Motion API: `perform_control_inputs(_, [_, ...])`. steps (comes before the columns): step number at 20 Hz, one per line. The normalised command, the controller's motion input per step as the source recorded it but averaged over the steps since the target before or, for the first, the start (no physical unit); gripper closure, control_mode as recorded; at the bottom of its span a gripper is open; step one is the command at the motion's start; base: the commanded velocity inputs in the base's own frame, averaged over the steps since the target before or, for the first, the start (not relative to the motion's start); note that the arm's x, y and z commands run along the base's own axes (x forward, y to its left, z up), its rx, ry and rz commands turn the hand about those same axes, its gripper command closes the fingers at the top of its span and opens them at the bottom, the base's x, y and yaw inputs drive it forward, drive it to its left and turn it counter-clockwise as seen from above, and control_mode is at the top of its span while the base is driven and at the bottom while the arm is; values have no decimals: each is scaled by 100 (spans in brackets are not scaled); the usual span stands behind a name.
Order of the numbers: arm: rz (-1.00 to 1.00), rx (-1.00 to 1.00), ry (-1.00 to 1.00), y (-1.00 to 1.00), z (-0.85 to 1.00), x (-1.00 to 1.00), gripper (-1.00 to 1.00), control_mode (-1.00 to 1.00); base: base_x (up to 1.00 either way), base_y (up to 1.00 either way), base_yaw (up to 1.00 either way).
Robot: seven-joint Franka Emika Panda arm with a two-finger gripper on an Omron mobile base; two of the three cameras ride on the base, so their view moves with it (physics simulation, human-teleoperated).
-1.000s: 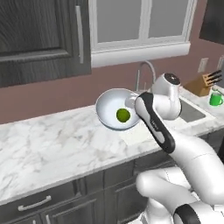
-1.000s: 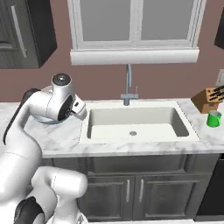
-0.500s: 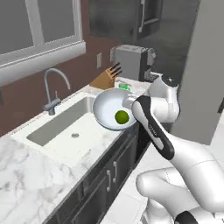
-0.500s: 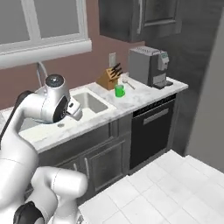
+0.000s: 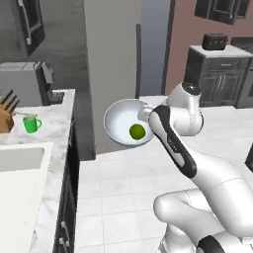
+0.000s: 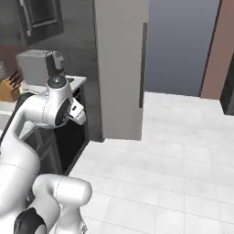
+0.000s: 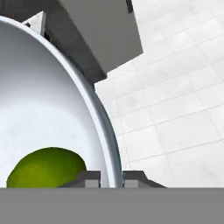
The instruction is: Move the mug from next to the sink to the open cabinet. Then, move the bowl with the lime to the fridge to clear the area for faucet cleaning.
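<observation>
Pinching bowl (image 7: 39, 109) rim | hand (image 7: 111, 177) nearly closed | lime (image 7: 46, 168) inside

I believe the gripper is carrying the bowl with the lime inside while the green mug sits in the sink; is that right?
Not quite: the left base view shows the mug on the counter beside the knife block. The gripper does carry the bowl with the lime inside.

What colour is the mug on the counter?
Bright green mug, clearest in the left base view.

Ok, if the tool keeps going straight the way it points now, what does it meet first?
Probably the floor: beyond the bowl whose rim the tool grips, its tiles lie ahead. Depth is unclear.
</observation>
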Motion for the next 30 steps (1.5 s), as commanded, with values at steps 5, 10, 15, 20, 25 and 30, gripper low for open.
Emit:
perform_control_inputs(5, [0, 0, 0, 0, 0, 0, 100, 100, 20, -43, -83])
perform_control_inputs(10, [0, 0, 0, 0, 0, 0, 100, 100, 100, -50, -34])
perform_control_inputs(15, [0, 0, 0, 0, 0, 0, 100, 100, 100, -13, -8])
perform_control_inputs(20, [0, 0, 0, 0, 0, 0, 100, 100, 100, 0, -9])
perform_control_inputs(25, [0, 0, 0, 0, 0, 0, 100, 100, 100, 0, -5])
perform_control_inputs(30, [0, 0, 0, 0, 0, 0, 100, 100, 100, -12, -3])
